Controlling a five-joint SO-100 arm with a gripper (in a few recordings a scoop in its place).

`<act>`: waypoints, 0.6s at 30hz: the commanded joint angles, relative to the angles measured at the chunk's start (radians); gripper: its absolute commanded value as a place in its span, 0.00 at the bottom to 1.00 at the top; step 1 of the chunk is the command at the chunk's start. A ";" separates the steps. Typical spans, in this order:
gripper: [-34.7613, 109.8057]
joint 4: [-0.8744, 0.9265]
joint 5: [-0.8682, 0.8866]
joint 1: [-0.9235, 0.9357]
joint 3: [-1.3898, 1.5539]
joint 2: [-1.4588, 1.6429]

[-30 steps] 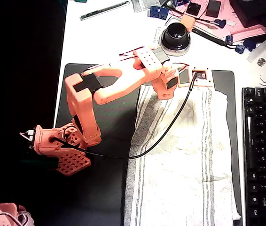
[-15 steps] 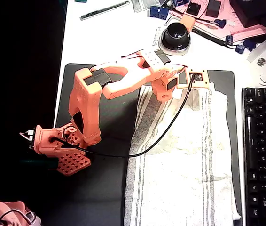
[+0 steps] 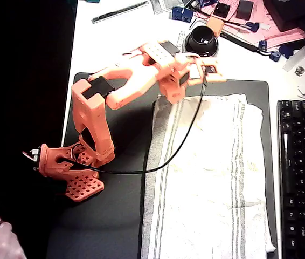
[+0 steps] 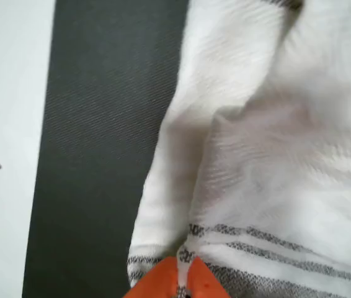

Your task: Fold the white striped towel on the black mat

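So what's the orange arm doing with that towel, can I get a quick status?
Gripper pinched shut on white striped towel, at its striped edge. Towel mostly flat on black mat. Nothing blocking.

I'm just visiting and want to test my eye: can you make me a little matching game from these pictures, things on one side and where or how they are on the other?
Things:
1. white striped towel
2. black mat
3. hand
4. keyboard

Places or states:
A. at the right edge of the overhead view
B. pinching a striped towel corner
C. spread flat on the mat
D. lying under the towel

Pairs: 1-C, 2-D, 3-B, 4-A
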 commanded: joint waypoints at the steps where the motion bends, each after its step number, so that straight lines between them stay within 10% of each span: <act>1: 0.24 0.035 0.002 -0.054 0.021 0.121; 18: 0.33 0.035 -0.032 -0.014 -0.035 0.187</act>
